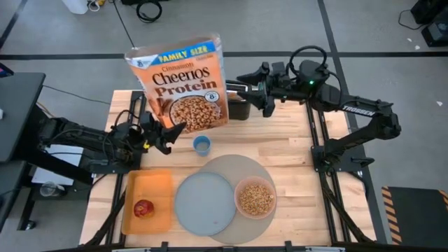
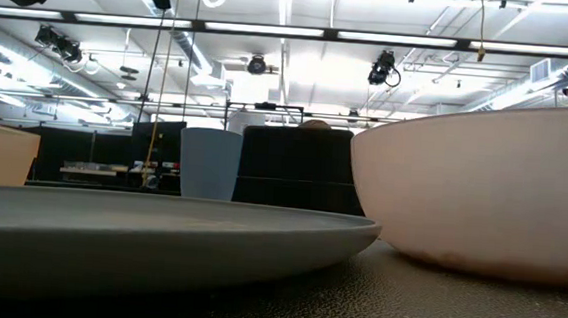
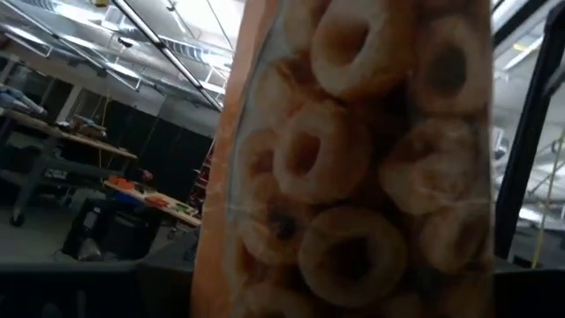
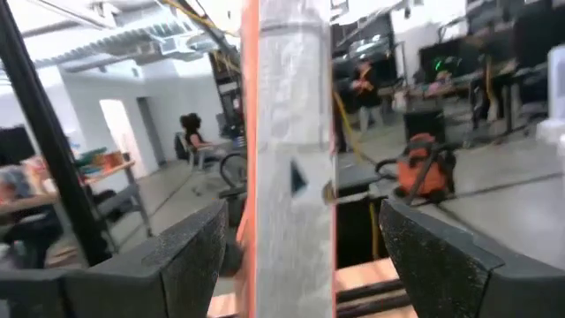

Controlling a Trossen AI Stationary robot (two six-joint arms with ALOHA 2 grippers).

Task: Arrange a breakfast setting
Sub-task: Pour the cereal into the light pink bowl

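Observation:
A large orange cereal box (image 1: 183, 84) is up in the air above the table's far side. My left gripper (image 1: 173, 131) is at its lower left corner. My right gripper (image 1: 234, 89) is open, and its fingers stand either side of the box's narrow right side (image 4: 291, 159) with gaps showing. A blue-grey plate (image 1: 204, 203) and a pink bowl (image 1: 255, 198) of brown cereal rest on the round grey mat (image 1: 241, 168). A red apple (image 1: 144, 208) lies on the orange tray (image 1: 157, 185). Bread shows in the black toaster; no spoon is in view. My left gripper is on the cereal box's lower left corner (image 1: 179, 126), coming level from the table's left side. The box fills the middle of the wrist view and hides the fingers, so the kind of hold does not show. The box stands upright, clear of the table.
A small blue cup (image 1: 202, 145) stands between the box and the mat. The black toaster (image 1: 239, 108) stands at the far edge, partly behind the box. In the low view the plate (image 2: 159, 230), the bowl (image 2: 482, 193) and the cup (image 2: 208, 164) show.

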